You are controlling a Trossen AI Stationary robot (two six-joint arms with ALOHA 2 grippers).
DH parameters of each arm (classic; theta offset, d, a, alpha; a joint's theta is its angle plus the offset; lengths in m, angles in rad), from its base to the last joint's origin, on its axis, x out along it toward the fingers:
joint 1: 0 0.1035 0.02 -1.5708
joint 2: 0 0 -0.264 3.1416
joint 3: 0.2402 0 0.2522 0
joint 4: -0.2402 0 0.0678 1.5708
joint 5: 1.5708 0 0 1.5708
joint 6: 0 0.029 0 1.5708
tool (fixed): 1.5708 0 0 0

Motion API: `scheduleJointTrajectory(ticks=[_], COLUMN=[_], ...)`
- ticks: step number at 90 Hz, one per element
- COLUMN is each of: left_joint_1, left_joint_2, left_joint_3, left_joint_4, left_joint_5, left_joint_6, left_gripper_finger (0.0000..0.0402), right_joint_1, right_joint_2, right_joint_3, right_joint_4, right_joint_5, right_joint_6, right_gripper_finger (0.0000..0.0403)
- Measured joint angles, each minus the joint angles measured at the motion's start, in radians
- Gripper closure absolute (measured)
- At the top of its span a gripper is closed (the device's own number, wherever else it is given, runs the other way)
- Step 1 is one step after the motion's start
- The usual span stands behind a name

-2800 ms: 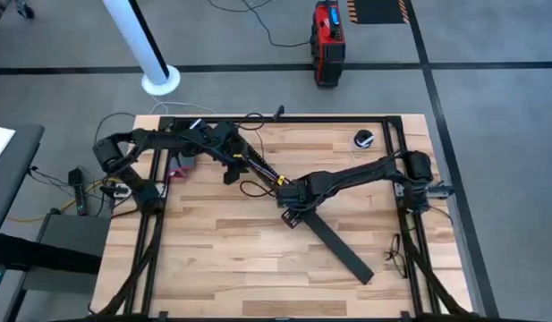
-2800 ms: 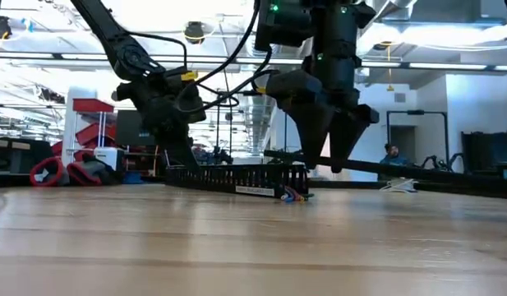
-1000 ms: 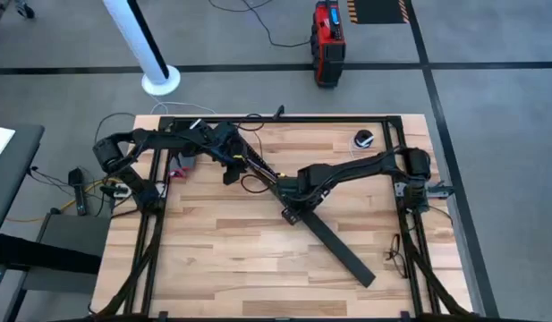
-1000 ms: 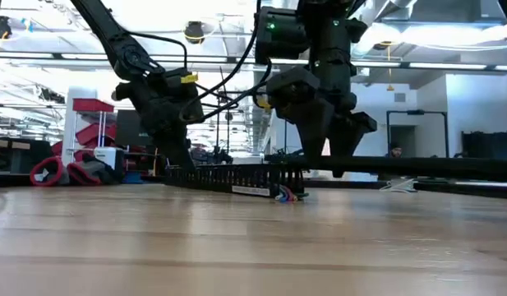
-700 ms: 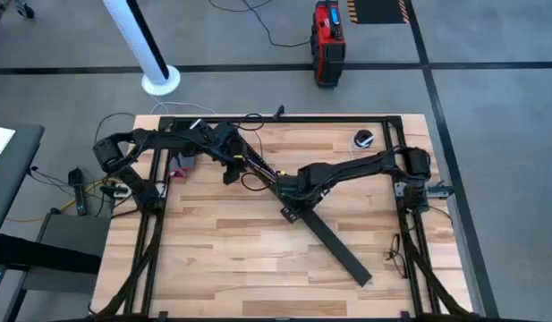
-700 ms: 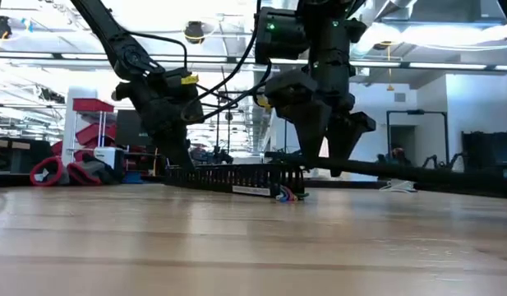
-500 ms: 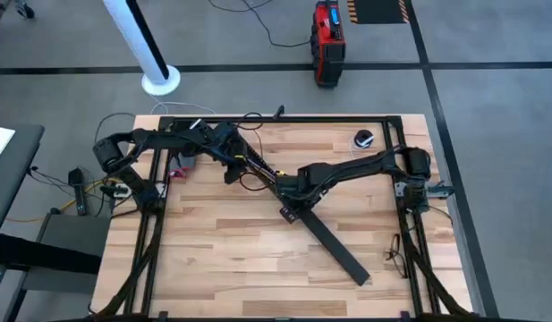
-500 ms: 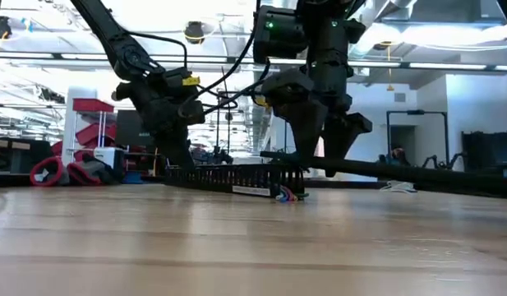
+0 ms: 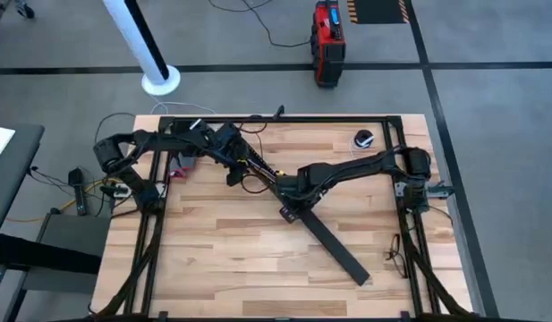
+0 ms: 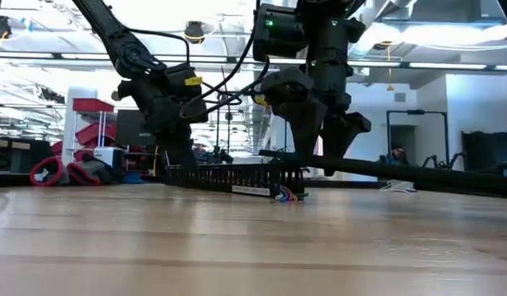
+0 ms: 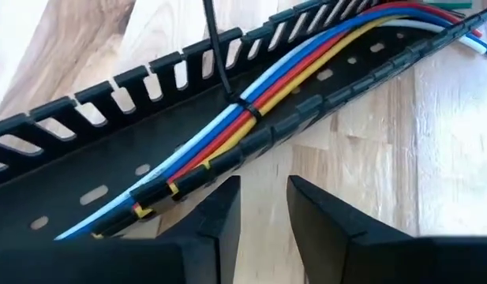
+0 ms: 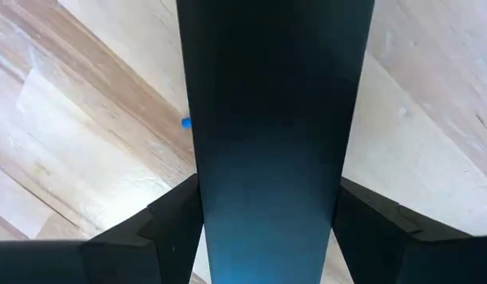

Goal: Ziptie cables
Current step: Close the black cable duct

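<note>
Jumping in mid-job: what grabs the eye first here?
The bright blue, red and yellow cables lie in the black slotted channel, cinched by a black ziptie, with the left gripper open just beside it. At mid-table the right gripper clamps a long flat black strip.

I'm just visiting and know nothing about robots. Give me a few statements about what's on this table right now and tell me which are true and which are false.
1. The cables lie inside a black slotted channel. True.
2. The right claw is empty. False: its fingers sit on either side of a flat black strip and grip it.
3. A black zip tie is already around the cables. True.
4. The left claw is clamped on the cables. False: it is open, beside the channel, holding nothing.
5. The flat black strip lies fully inside the channel. False: in the high view it runs diagonally away across the bare wooden table.
</note>
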State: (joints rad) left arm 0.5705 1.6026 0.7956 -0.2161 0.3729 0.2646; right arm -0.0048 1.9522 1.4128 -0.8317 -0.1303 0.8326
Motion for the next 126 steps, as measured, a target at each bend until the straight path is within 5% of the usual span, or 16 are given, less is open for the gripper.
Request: scheduleJointTrajectory(ticks=[96, 126], left_joint_1=[0.0, 0.0], left_joint_2=[0.0, 0.0], left_joint_3=[0.0, 0.0], left_joint_4=[-0.003, -0.003], left_joint_5=[0.002, 0.002], left_joint_6=[-0.008, -0.001], left_gripper_finger=[0.03, 0.03], right_joint_1=[0.009, 0.009], right_joint_2=[0.0, -0.001], right_joint_3=[0.0, 0.046], right_joint_4=[0.044, 0.043], right_joint_5=[0.029, 0.189], right_joint_6=[-0.048, -0.082], right_gripper_finger=[0.0116, 0.0117])
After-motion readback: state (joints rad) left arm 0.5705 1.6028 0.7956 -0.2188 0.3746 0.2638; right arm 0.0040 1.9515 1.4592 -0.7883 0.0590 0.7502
